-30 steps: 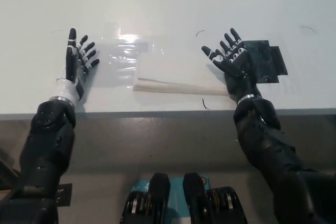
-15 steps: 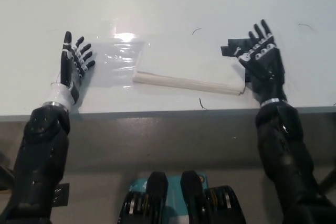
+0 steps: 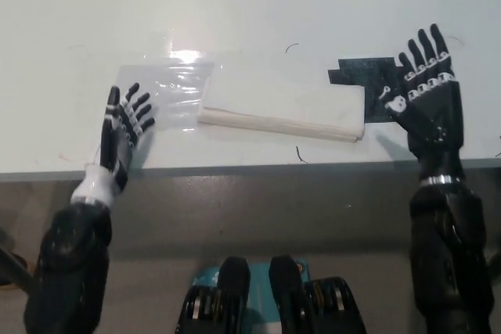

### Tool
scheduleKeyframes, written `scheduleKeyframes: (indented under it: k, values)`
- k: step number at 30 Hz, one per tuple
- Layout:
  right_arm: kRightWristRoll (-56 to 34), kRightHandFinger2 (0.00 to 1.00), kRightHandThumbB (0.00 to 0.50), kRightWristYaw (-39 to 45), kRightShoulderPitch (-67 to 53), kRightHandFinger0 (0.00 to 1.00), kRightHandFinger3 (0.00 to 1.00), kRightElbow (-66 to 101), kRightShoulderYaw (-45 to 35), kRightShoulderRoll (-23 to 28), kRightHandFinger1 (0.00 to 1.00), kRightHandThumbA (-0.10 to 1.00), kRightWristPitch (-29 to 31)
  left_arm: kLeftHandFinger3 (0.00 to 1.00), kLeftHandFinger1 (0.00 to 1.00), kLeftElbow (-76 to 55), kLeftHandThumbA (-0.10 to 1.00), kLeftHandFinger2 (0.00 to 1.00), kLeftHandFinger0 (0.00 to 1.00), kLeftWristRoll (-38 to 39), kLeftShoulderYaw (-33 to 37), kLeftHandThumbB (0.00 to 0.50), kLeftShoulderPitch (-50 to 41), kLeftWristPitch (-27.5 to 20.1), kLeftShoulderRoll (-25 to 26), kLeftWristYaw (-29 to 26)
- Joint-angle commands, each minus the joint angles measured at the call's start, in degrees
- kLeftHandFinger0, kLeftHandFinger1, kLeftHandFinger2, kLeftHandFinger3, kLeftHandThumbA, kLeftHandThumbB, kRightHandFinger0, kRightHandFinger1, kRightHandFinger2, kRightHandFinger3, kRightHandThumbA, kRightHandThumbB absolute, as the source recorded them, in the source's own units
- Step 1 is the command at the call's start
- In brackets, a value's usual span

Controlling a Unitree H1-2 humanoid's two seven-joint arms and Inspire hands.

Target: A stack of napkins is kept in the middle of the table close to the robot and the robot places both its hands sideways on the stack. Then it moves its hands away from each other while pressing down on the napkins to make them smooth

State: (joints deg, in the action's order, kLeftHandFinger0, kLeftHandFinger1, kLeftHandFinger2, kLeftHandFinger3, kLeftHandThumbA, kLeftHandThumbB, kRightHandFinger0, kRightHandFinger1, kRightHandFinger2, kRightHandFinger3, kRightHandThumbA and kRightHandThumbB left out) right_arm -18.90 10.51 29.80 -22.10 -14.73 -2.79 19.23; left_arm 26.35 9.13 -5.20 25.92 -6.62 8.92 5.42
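Observation:
A flat stack of white napkins (image 3: 286, 105) lies near the table's front edge, with a clear plastic wrapper (image 3: 168, 90) at its left end. My left hand (image 3: 123, 129) is open just above the table left of the wrapper, fingers spread, over only the wrapper's lower left corner if at all. My black right hand (image 3: 424, 98) is open too, fingers pointing away from me, well to the right of the stack and apart from it.
A patch of black tape (image 3: 366, 78) sits on the table (image 3: 250, 13) between the napkins and my right hand. The table's front edge (image 3: 258, 168) runs just below the stack. A few thin dark threads (image 3: 300, 154) lie on the surface.
Only the right hand has moved outward from the stack. The right hand slid right, past the black tape. The left hand dropped back toward the table's front edge. The stack now lies fully uncovered.

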Motion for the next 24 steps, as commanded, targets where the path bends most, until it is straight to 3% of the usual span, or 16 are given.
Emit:
scheduleKeyframes:
  k: [1, 4, 8, 11, 16, 20, 21, 24]
  values:
    - [9.6, 1.00, 0.366, 3.5, -13.4, 1.00, 1.00, 50.1, 13.7, -1.7, 1.00, 1.00, -7.7, 1.00, 1.00, -47.6, 1.00, 1.00, 1.00, -7.1, 7.2, 0.305, -16.6, 1.4, 0.3, 3.5]
    - [9.2, 1.00, 0.336, 4.7, -18.5, 1.00, 1.00, 50.0, 14.9, -1.4, 1.00, 1.00, -4.5, 1.00, 1.00, -51.5, 1.00, 1.00, 1.00, -6.9, 7.1, 0.329, -22.1, -0.7, 0.5, 3.7]
    - [10.9, 1.00, 0.317, 5.3, -23.6, 1.00, 1.00, 48.1, 15.7, -0.9, 1.00, 1.00, -0.5, 1.00, 1.00, -53.0, 1.00, 1.00, 1.00, -5.6, 6.7, 0.320, -27.5, -5.0, 0.6, 3.8]
    - [12.1, 1.00, 0.323, 4.3, -26.1, 1.00, 1.00, 47.1, 15.7, -0.9, 1.00, 1.00, -0.2, 1.00, 1.00, -54.3, 1.00, 1.00, 1.00, -4.8, 6.7, 0.294, -30.4, -6.0, 1.1, 4.1]
    - [12.3, 1.00, 0.313, 3.0, -29.1, 1.00, 1.00, 43.5, 15.3, -0.1, 1.00, 1.00, 1.3, 1.00, 1.00, -52.3, 1.00, 1.00, 1.00, -6.4, 6.2, 0.326, -33.4, -7.6, 1.7, 3.6]
    - [12.3, 1.00, 0.309, 1.5, -30.0, 1.00, 1.00, 37.4, 14.7, 1.2, 1.00, 1.00, 3.2, 1.00, 1.00, -47.0, 1.00, 1.00, 1.00, -6.0, 5.8, 0.287, -34.1, -8.8, 2.3, 3.2]
    - [11.9, 1.00, 0.306, 1.0, -29.7, 1.00, 1.00, 35.3, 14.6, 1.2, 1.00, 1.00, 4.4, 1.00, 1.00, -45.7, 1.00, 1.00, 1.00, -6.0, 5.7, 0.250, -34.2, -9.5, 2.4, 3.2]
    - [12.2, 1.00, 0.298, 0.1, -29.2, 1.00, 1.00, 31.0, 14.3, 1.5, 1.00, 1.00, 5.7, 1.00, 1.00, -42.1, 1.00, 1.00, 1.00, -6.0, 5.4, 0.270, -33.5, -8.6, 2.3, 2.4]
